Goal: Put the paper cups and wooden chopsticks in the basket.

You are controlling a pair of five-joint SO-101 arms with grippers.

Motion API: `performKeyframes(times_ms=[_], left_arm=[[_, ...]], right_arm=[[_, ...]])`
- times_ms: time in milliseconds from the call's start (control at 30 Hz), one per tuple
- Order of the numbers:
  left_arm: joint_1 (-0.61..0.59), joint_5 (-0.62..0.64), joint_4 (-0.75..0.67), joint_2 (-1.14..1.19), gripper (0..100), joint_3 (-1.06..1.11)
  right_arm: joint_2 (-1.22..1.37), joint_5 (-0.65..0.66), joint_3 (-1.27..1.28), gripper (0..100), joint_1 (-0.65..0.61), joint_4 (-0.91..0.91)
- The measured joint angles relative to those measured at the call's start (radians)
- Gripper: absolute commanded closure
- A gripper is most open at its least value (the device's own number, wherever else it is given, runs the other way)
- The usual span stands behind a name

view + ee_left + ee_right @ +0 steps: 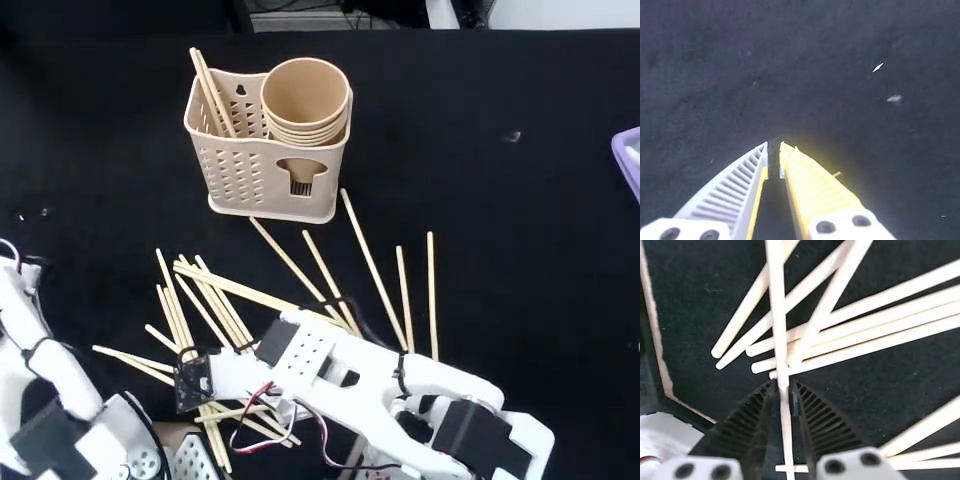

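Prob. a robotics lab: black-cloth table (pixel 500 260), loose cables (pixel 345 10) at far edge, arm wiring (pixel 262 392) exposed.

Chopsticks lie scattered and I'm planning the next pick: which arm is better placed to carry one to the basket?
Right: the right claw is shut over a wooden chopstick in the pile, while the left claw is shut on nothing over bare black tabletop.

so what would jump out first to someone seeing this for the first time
A scatter of wooden chopsticks fans over the black table near the front, and the right tool is shut over one chopstick from that pile. Farther back stands the beige basket, holding stacked paper cups and some leaning chopsticks.
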Motion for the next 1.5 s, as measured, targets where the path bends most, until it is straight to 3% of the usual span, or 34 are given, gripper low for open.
performKeyframes(times_ms=[200,633,900,1133,1300,1500], left_arm=[[0.002,-0.002,-0.080,-0.057,95,0.077],[0.002,-0.002,-0.098,-0.060,95,0.084],[0.002,-0.002,-0.098,-0.060,95,0.084],[0.002,-0.002,-0.098,-0.060,95,0.084],[0.002,-0.002,-0.098,-0.060,95,0.084],[0.002,-0.002,-0.098,-0.060,95,0.084]], right_arm=[[0.000,0.000,0.000,85.6,0.000,-0.002],[0.000,0.000,0.000,86.5,0.012,-0.172],[0.000,0.000,-0.135,86.5,0.149,-0.152],[0.003,-0.044,-0.141,85.8,0.157,-0.140],[0.005,-0.058,-0.138,76.1,0.157,-0.137],[0.005,-0.107,-0.144,75.5,0.114,-0.135]])
